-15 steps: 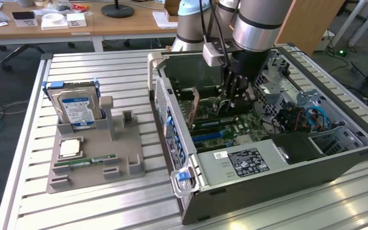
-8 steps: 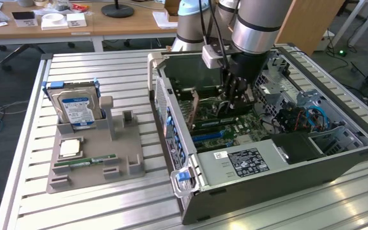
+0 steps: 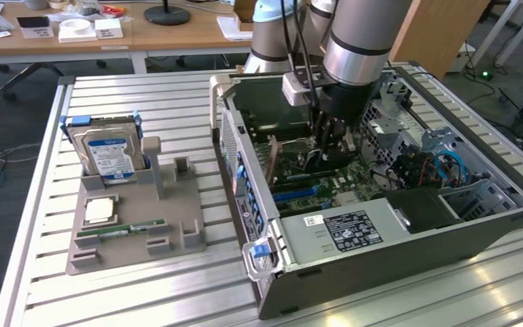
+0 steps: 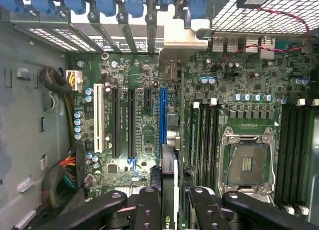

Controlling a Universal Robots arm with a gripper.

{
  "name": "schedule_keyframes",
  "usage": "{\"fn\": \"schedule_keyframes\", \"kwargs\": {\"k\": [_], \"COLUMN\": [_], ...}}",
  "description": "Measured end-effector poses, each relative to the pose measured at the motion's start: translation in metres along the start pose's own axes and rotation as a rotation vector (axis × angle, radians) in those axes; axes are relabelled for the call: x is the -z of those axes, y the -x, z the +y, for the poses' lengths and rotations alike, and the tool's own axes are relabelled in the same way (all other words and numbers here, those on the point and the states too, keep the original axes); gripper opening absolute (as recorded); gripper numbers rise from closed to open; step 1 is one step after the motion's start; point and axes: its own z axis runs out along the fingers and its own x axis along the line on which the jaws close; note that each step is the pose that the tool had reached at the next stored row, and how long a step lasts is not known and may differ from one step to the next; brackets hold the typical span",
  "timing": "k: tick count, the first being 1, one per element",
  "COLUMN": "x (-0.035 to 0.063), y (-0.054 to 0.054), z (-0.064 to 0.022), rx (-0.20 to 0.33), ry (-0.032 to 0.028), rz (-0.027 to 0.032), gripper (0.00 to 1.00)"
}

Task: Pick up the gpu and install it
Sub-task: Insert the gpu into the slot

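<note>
Gripper (image 4: 174, 196) clenched on thin black flat gpu card (image 4: 169, 165), edge-on inside grey computer case (image 3: 380, 272); long axis parallel to long blue motherboard slot (image 4: 163, 120) straight beneath.

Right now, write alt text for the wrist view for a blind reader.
The gripper holds a thin graphics card edge-on over a green motherboard inside a computer case, in line with a long blue slot. Nearby are an empty processor socket and black memory slots.
</note>
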Motion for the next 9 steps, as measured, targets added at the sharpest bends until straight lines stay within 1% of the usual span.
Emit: {"fn": "schedule_keyframes", "kwargs": {"k": [4,7,9], "x": [-0.0065,-0.0082,-0.0091], "y": [-0.0016,-0.0030,-0.0060], "z": [0.0015,0.0023,0.0026], "rx": [0.000,0.000,0.001], "ry": [0.0000,0.0002,0.0000], "rz": [0.0000,0.0002,-0.0003], "gripper": [0.26,0.26,0.26]}}
